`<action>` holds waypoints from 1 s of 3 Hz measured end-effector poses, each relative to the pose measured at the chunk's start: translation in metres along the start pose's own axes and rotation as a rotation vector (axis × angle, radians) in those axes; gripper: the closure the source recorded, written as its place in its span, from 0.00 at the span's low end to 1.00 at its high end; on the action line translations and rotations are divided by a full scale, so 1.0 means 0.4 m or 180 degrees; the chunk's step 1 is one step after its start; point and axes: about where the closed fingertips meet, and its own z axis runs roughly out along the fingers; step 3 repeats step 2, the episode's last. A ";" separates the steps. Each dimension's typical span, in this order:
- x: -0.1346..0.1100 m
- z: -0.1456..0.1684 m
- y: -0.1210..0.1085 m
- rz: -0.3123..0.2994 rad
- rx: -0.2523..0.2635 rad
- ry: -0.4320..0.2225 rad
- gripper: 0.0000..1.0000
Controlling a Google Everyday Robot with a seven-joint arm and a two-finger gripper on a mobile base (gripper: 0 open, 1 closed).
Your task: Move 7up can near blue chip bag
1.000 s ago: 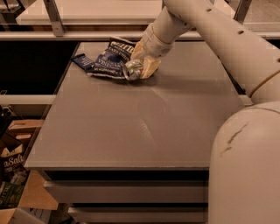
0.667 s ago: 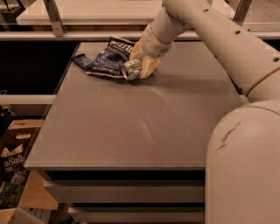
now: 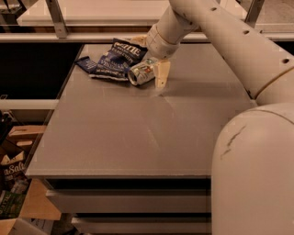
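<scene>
The 7up can (image 3: 140, 73) lies on its side on the grey table (image 3: 138, 133), silver top facing front-left. It touches the right edge of the blue chip bag (image 3: 114, 59), which lies flat at the table's back left. My gripper (image 3: 151, 75) reaches down from the back right and straddles the can. One pale finger (image 3: 161, 75) stands just right of the can, and the other shows just beyond the bag's back edge. The jaws look open, loosely around the can.
My white arm (image 3: 220, 41) crosses the back right of the table, and its large shoulder fills the lower right corner. A light counter (image 3: 92, 11) runs behind the table. Cardboard boxes (image 3: 14, 179) stand on the floor at the left.
The finger beside the can has moved slightly right, away from it, so more of the can shows. The can and bag stay in place.
</scene>
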 end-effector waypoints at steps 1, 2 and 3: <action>-0.004 -0.004 -0.005 -0.0026 -0.0003 -0.0014 0.00; -0.010 -0.017 -0.013 -0.0065 0.0006 -0.0050 0.00; -0.010 -0.017 -0.013 -0.0065 0.0006 -0.0050 0.00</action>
